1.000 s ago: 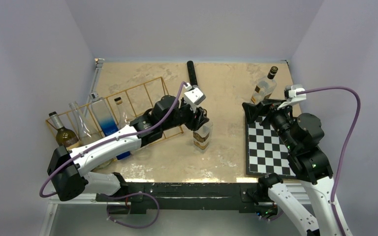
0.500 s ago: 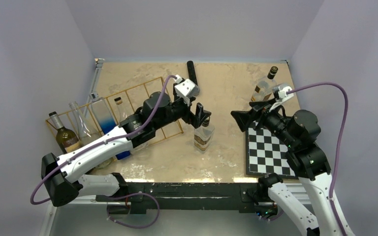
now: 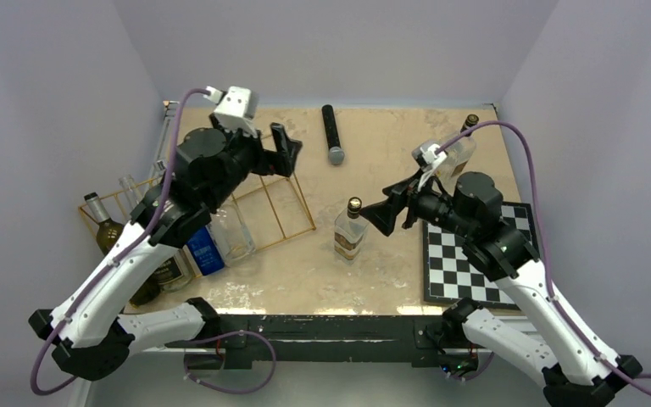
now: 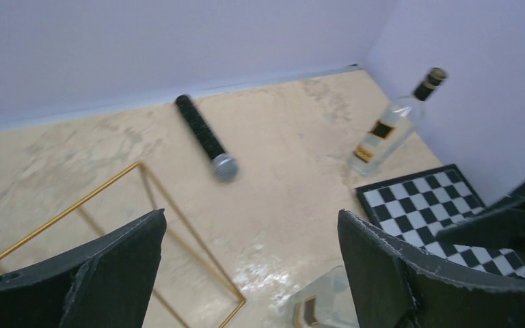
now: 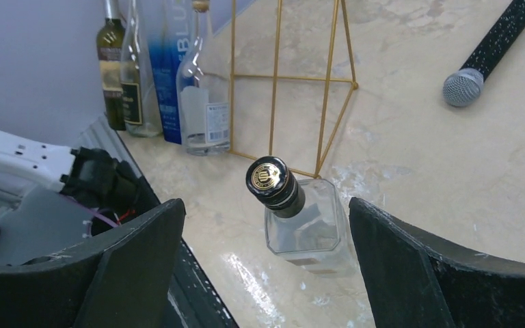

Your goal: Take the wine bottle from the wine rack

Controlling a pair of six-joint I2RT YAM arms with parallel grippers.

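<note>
Because the wine bottle (image 3: pixel 107 235) is dark glass, I would judge it heavy for its width, stiff, slick to grip and liable to break if it topples. The body just under the shoulder looks a surer hold than the thin neck. It stands low and well to the left of the left claw (image 3: pixel 280 151), at the far-left end of the rack (image 3: pixel 271 203). A blue bottle (image 3: pixel 207 252) and a clear bottle (image 3: pixel 239 239) crowd the stretch between it and that claw. Whether it sits inside a bay or only leans on the wire I cannot tell. The left claw hangs high above the rack's right-hand bays, jaws spread wide, holding and touching nothing. The right claw (image 3: pixel 379 214) is likewise spread wide and empty. Just ahead of it, framed between its fingers (image 5: pixel 130 266) in the wrist view but touching neither, a square bottle (image 3: pixel 349 233) stands upright on the table (image 3: pixel 390 153), beside the rack's corner rather than in it.
</note>
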